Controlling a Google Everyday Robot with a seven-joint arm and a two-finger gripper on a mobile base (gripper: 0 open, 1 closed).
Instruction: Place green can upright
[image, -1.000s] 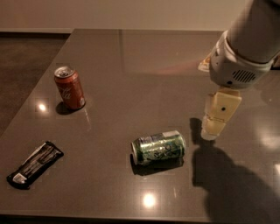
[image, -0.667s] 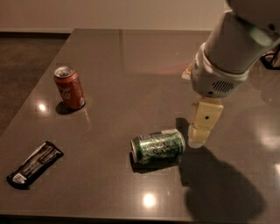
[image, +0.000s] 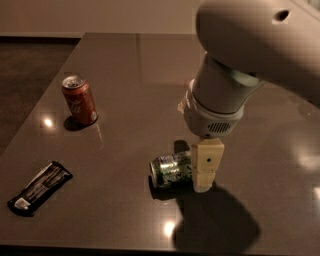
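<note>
The green can (image: 171, 169) lies on its side on the dark table (image: 125, 65), near the front middle, with its silver end facing left. My gripper (image: 201, 183) hangs straight down from the big pale arm and is low at the can's right end, hiding that end. It is open above the can, still a little way from it.
A red cola can (image: 80, 100) stands upright at the left. A black snack packet (image: 40, 187) lies flat near the front left corner. The table's front edge runs along the bottom of the view and its left edge slants up past the red can.
My arm has moved left and down, bringing the gripper from right of the green can to its right end. The can still lies on its side.
</note>
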